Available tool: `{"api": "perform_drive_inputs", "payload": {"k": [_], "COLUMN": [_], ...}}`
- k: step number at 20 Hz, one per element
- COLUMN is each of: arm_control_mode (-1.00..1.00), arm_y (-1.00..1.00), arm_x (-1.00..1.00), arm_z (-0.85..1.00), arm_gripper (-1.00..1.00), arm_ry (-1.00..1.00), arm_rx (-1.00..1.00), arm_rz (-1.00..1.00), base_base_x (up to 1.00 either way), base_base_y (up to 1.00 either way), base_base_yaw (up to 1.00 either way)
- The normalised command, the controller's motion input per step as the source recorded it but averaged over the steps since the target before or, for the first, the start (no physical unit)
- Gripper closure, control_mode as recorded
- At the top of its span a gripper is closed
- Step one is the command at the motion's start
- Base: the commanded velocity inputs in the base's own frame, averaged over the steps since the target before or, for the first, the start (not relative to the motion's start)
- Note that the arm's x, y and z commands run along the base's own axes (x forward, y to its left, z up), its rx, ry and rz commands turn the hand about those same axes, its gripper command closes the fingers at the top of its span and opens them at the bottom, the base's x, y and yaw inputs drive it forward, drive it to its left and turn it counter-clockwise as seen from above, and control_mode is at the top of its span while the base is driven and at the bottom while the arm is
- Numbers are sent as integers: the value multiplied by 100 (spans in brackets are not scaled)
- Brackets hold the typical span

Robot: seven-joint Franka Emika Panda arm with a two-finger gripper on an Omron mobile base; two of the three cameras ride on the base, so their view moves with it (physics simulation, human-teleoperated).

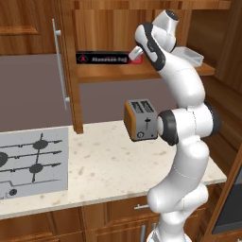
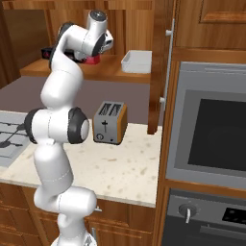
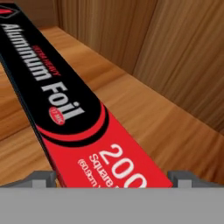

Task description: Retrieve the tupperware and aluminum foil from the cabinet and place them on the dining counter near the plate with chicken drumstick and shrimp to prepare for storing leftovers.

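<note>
The hand point(image 3: 112, 177) is spread fully wide and holds nothing; its two fingertips point(image 3: 41, 178) stand on either side of the red end of the aluminum foil point(image 3: 65, 105), which lies flat on the plank shelf point(image 3: 144, 109) of the cabinet point(image 1: 71, 71) and runs away from the hand, black end farthest. Whether the tips are low enough to catch the box's sides cannot be told. The tupperware point(image 2: 136, 61) sits farther along the same shelf, well apart from the hand, untouched. Below the hand, a toaster point(image 1: 141, 119) stands on the worktop point(image 1: 108, 160). The risk here is a grip at the very end of a long box: closing so far from its middle could let the far end sag or swing, strike the cabinet frame on the way out, or slip free. Closing too high would merely pinch the top edge.
</note>
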Motion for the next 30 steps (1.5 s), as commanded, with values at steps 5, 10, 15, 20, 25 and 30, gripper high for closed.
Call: {"api": "perform_drive_inputs", "payload": {"k": [5, 10, 15, 20, 25, 30], "arm_control_mode": [-100, -100, -100, -100, -100, -100], "arm_y": [10, 0, 0, 0, -1, 0], "arm_x": [46, 20, -3, -44, -81, -100], "arm_z": [-36, -20, 0, -8, -17, -12], "arm_gripper": [100, 100, 100, 100, 100, 100], "arm_ry": [0, 0, 0, 0, 0, 0], "arm_rx": [2, 1, 0, 0, 0, 0], "arm_rz": [0, 0, 0, 0, 0, 0], "base_base_x": [0, 0, 0, 0, 0, 0], "base_base_y": [0, 0, 0, 0, 0, 0], "base_base_yaw": [0, 0, 0, 0, 0, 0]}}
